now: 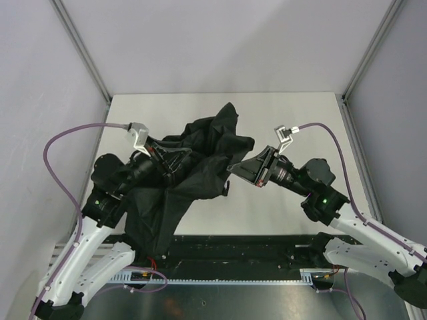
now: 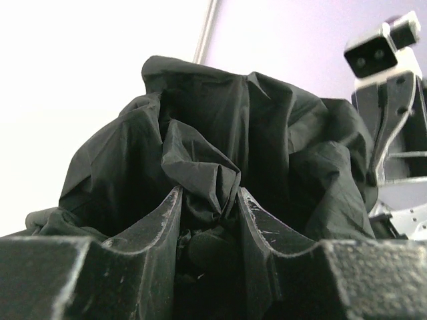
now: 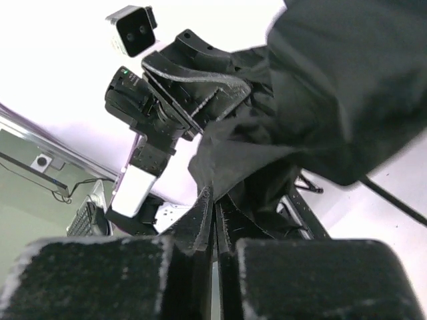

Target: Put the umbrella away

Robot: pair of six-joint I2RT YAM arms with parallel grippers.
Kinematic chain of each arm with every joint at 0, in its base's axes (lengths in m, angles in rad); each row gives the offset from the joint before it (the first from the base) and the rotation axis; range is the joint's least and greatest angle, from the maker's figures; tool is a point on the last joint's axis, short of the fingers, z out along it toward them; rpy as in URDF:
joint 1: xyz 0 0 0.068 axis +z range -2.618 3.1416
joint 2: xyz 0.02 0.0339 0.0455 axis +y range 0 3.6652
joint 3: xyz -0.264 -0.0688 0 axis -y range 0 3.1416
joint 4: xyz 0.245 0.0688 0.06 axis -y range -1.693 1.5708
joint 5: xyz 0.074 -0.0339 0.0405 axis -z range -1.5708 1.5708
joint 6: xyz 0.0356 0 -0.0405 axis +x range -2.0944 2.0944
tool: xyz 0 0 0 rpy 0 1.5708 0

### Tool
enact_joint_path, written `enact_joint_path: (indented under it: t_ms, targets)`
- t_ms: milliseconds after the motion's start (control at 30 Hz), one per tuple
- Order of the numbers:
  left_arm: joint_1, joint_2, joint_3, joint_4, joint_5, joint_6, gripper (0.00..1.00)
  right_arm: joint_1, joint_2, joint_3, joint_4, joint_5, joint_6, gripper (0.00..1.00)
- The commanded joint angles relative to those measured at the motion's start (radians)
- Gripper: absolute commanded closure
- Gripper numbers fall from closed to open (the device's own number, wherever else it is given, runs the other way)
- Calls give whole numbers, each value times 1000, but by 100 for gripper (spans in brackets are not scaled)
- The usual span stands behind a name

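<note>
Umbrella (image 1: 207,153) sits bunched over the table (image 1: 287,120) between my arms, bulk nearer my left and trailing toward the near edge; my left gripper (image 2: 209,203) clamps a thick canopy wad, my right gripper (image 3: 213,213) pinches its right-hand hem; shaft hidden.

umbrella (image 1: 207,153): matte black | table (image 1: 300,127): white | cables (image 1: 100,125): purple | walls (image 1: 213,40): pale grey

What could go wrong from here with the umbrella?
The right jaws seem to pinch only a thin edge of the umbrella, so it may slip free. The left jaws clamp bunched fabric; pulling apart could tear it. Cloth draped past the table's near edge may snag.
</note>
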Motion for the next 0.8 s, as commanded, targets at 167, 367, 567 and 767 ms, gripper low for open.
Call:
enact_joint_path:
  t_ms: [167, 367, 567, 767]
  targets:
    - [8, -41, -108, 252, -426, -286, 100, 274, 31, -197, 554, -129, -143, 100]
    - [9, 3, -104, 332, -441, -345, 100, 438, 145, -230, 646, 5, -201, 100]
    - [9, -28, -101, 344, -383, -291, 100, 412, 121, -272, 548, 98, -205, 100]
    - [8, -43, -151, 399, -371, -291, 100, 480, 296, -251, 763, -14, -132, 100]
